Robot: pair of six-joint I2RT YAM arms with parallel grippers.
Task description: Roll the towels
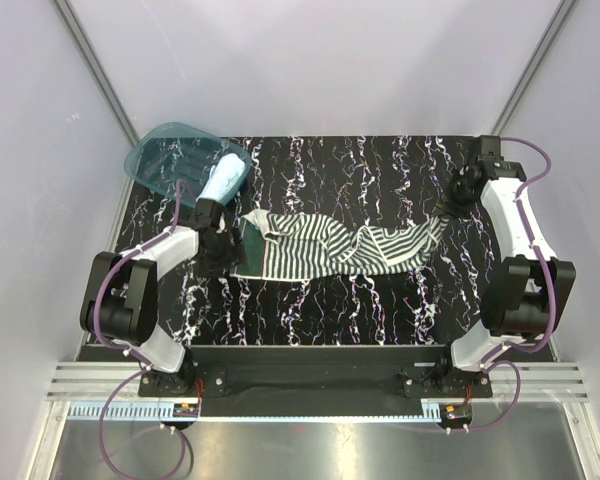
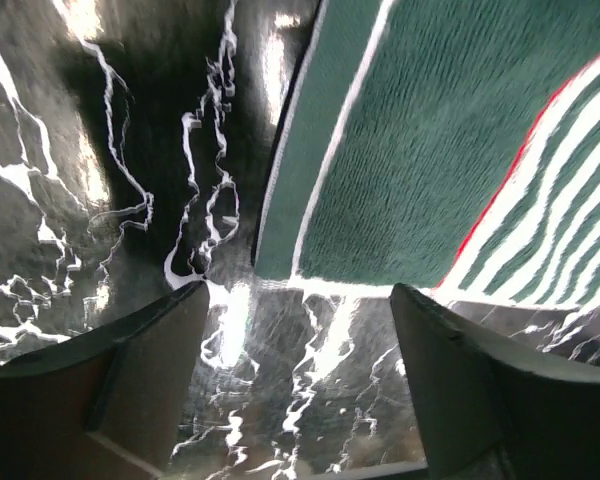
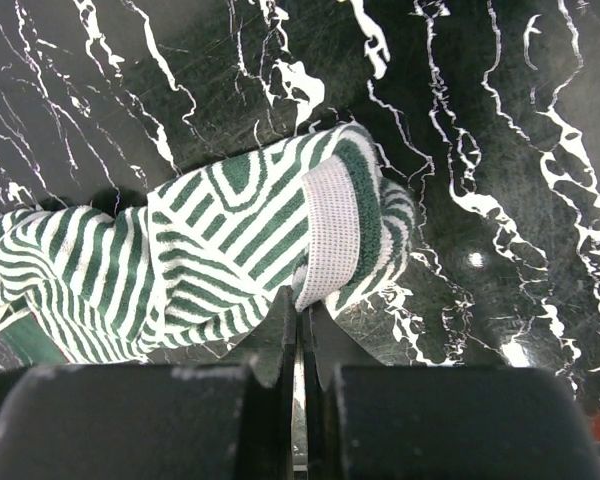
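The pale blue cloth towel (image 1: 223, 180) appeared rolled in the teal plastic tray (image 1: 160, 160), while the green-and-white striped towel (image 1: 320, 245) lay unrolled, with left fingers (image 2: 140, 370) spread and right fingers (image 3: 275, 340) pressed together.

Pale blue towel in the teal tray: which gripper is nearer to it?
Left. The left gripper is open just in front of the pale blue towel, at the green end of the striped towel; the right gripper is shut on that towel's opposite end.
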